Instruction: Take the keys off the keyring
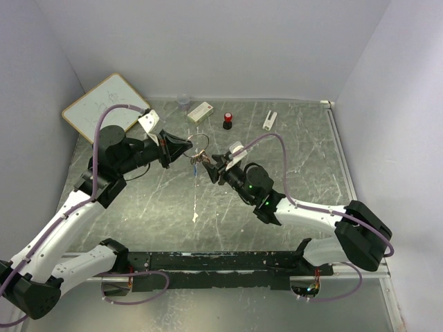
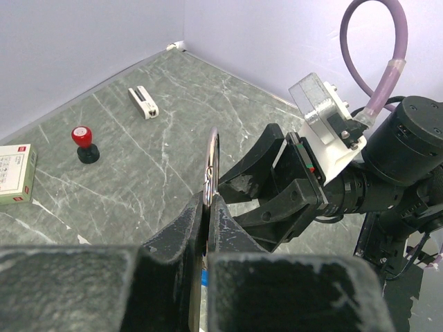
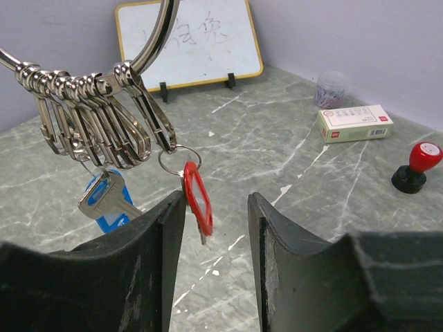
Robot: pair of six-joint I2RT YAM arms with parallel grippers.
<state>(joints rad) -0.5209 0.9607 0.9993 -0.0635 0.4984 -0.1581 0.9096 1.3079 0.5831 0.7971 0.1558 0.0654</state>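
Silvery keyring (image 2: 214,155) upright in left tool (image 2: 210,207); keys (image 3: 196,197) hang downward.

Left hand (image 2: 207,211) pinches keyring (image 2: 215,149) upright; right hand (image 2: 238,207) spread just beyond.

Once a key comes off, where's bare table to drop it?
Widest bare patch: grey marbled tabletop right of the right gripper, up to the side wall. Also the strip just beyond the black base rail. Crowded: the back edge, from wood-framed whiteboard to small white block, and around the silvery keyring.
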